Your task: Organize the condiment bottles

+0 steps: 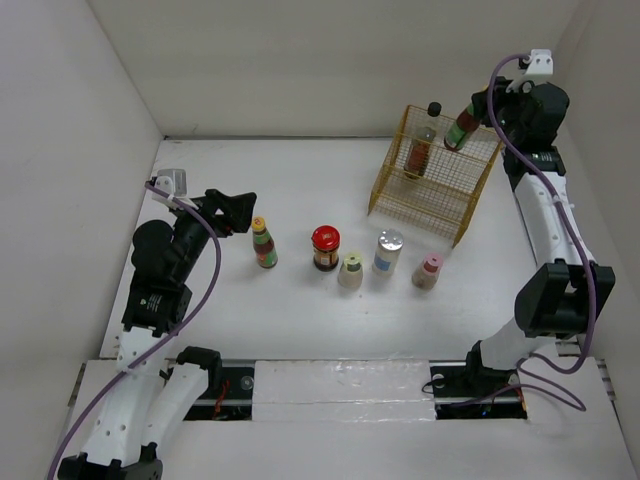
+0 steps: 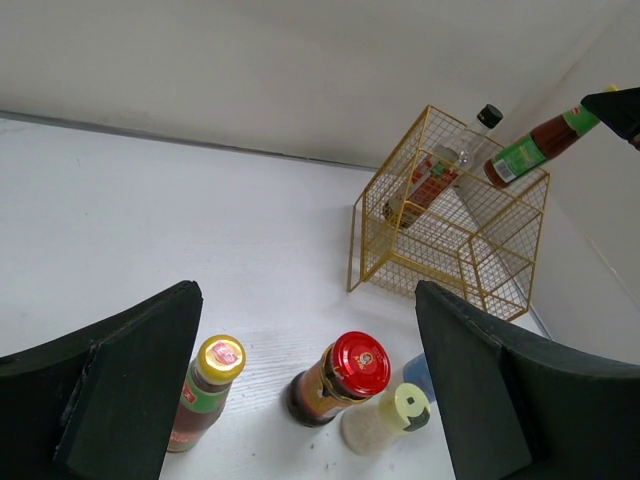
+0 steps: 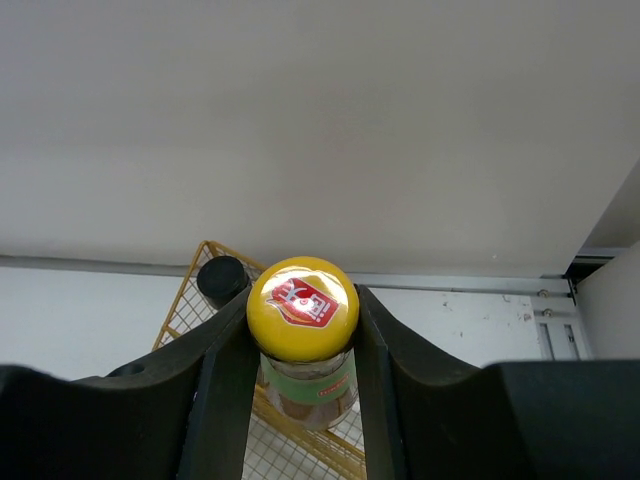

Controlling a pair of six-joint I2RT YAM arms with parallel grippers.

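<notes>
My right gripper [image 1: 478, 112] is shut on a yellow-capped green-label bottle [image 1: 461, 128] and holds it tilted above the back right of the yellow wire basket [image 1: 470, 205]. In the right wrist view my right gripper [image 3: 302, 312] clamps that bottle just under its cap [image 3: 302, 300]. A black-capped dark sauce bottle [image 1: 423, 145] leans inside the basket. On the table stand a second yellow-capped bottle [image 1: 264, 243], a red-lidded jar [image 1: 325, 247], and shakers topped green [image 1: 351, 269], silver [image 1: 388, 251] and pink [image 1: 428, 270]. My left gripper [image 1: 236, 212] is open and empty, just left of the yellow-capped bottle [image 2: 205, 392].
White walls enclose the table on the left, back and right. The basket [image 2: 450, 235] stands at the back right near the right wall. The left wrist view also shows the red-lidded jar [image 2: 340, 378] and the green-topped shaker [image 2: 390, 418] between my open fingers.
</notes>
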